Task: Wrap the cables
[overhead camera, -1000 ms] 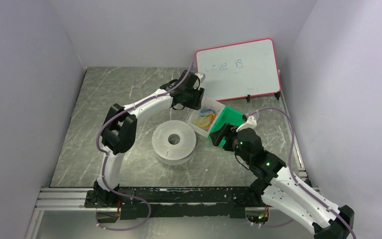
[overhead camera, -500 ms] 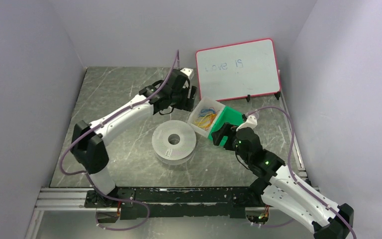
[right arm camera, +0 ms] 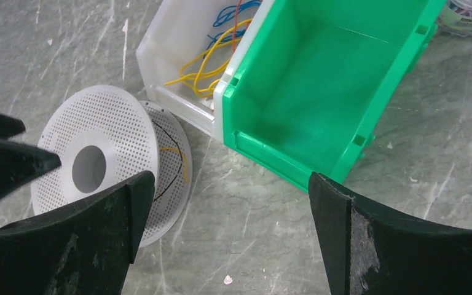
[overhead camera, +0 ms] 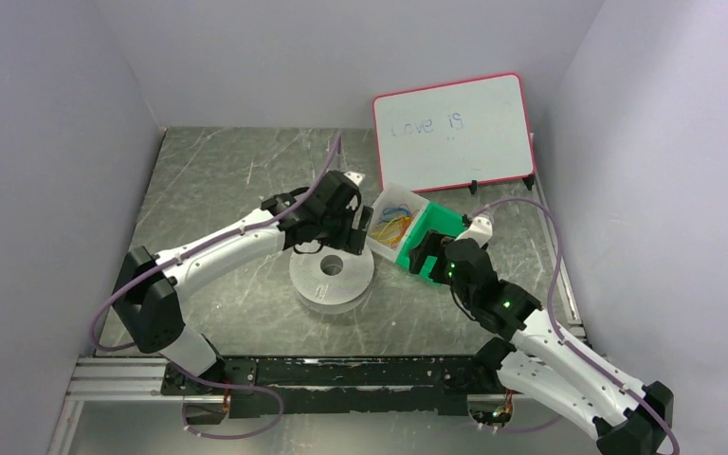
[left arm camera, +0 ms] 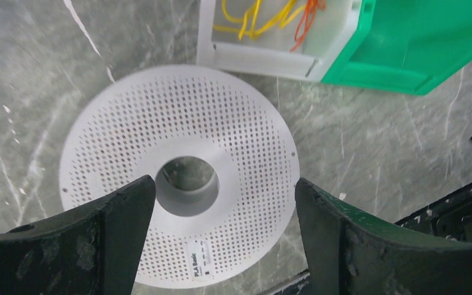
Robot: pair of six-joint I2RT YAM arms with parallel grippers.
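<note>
Though spread wide, left fingers [overhead camera: 361, 222] and right fingers [overhead camera: 421, 257] grip nothing — cables [left arm camera: 305, 24] lie in a white tray [left arm camera: 264, 59].

Orange-red cables [left arm camera: 305, 23], green bin [right arm camera: 344, 80], white perforated spool [left arm camera: 233, 123]

White perforated round spool [left arm camera: 233, 141] on grey marbled worktop [left arm camera: 375, 153].
Spread black jaws flank it; thin orange-red cables [left arm camera: 306, 24] lie in a white plastic tray [left arm camera: 264, 60].
</note>
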